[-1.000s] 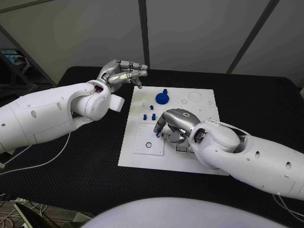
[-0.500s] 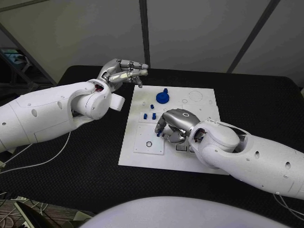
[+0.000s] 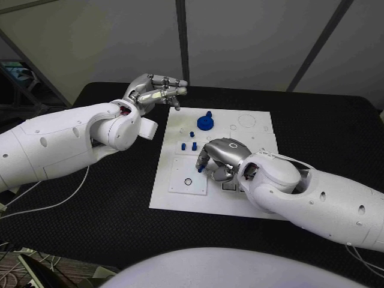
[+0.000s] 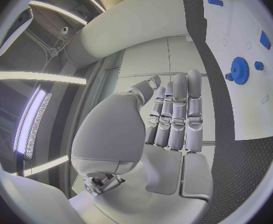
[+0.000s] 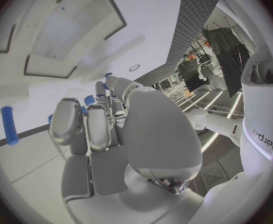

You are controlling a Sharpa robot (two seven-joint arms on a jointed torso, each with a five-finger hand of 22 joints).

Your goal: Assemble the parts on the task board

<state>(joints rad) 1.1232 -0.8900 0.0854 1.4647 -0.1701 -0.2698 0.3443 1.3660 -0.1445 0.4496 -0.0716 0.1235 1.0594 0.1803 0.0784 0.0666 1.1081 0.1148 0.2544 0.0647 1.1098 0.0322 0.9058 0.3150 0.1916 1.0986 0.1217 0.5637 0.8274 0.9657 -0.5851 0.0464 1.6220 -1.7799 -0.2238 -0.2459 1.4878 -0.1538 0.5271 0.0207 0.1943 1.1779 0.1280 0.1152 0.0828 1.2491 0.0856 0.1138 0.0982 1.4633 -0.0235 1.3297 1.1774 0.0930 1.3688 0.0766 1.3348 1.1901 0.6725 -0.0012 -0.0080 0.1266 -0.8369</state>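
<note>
The right hand [image 3: 219, 157], fingers curled down on the white board [image 3: 252, 204], grip unclear, should press its small blue part [image 5: 89, 100] in straight.

R hand [image 5: 111, 134] fingers [image 5: 68, 124] curled over task board [image 5: 61, 40], blue peg [image 5: 9, 125].

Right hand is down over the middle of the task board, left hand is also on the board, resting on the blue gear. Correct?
Not quite. The head view shows the left hand raised beyond the task board's far left corner, holding nothing, apart from the blue gear. The right hand is over the board's middle.

matt white task board [image 3: 252, 135], textured black table [image 3: 97, 198]
</note>
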